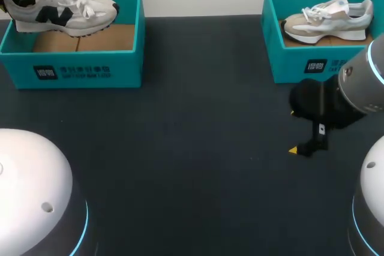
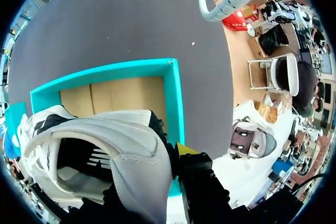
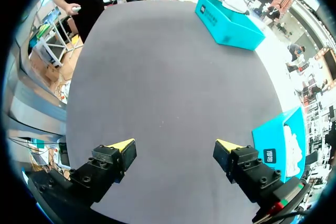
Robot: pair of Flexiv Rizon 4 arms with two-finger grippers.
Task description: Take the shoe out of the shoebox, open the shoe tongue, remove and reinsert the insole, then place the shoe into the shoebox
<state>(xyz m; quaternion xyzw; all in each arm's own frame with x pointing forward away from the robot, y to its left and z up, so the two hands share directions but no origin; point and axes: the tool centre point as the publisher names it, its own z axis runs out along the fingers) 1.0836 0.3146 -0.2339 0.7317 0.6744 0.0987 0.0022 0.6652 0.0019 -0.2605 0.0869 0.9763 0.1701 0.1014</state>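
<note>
Down at the near edge of the head view, the white shells of the left arm (image 1: 30,184) and the right arm (image 1: 372,178) fill the lower corners. Above them is open dark tabletop (image 1: 180,136).

Moving up the right side of the frame, the right tool (image 1: 292,131) hangs over the tabletop with its fingers wide apart, and it's gripping nothing. The right wrist view backs that up, with two yellow tips spread and only bare tabletop (image 3: 157,77) between them. The right tool (image 3: 176,145) sits just beside the upper-right shoebox (image 3: 275,140).

In the head view, that upper-right shoebox (image 1: 312,67) is teal. It's in the upper right of the frame, just behind the right tool. The beige shoe (image 1: 327,19) lies inside it, laces up and toe towards the frame's left.

Now across to the far upper left, where the upper-left shoebox (image 1: 90,67) holds the action. The white-and-black shoe (image 1: 66,10) rides high over its cardboard floor, toe pointing to the frame's right. Its heel is at the very left edge, where a dark bit of the left tool peeks in.

The left wrist view puts us right on top of it. The left tool (image 2: 152,174) is clamped on the heel of the white-and-black shoe (image 2: 105,140). One yellow fingertip (image 2: 185,149) presses the outside of the heel, and the other is hidden behind the shoe. Beyond the shoe you can see the teal wall of the upper-left shoebox (image 2: 176,98) and its brown floor.
</note>
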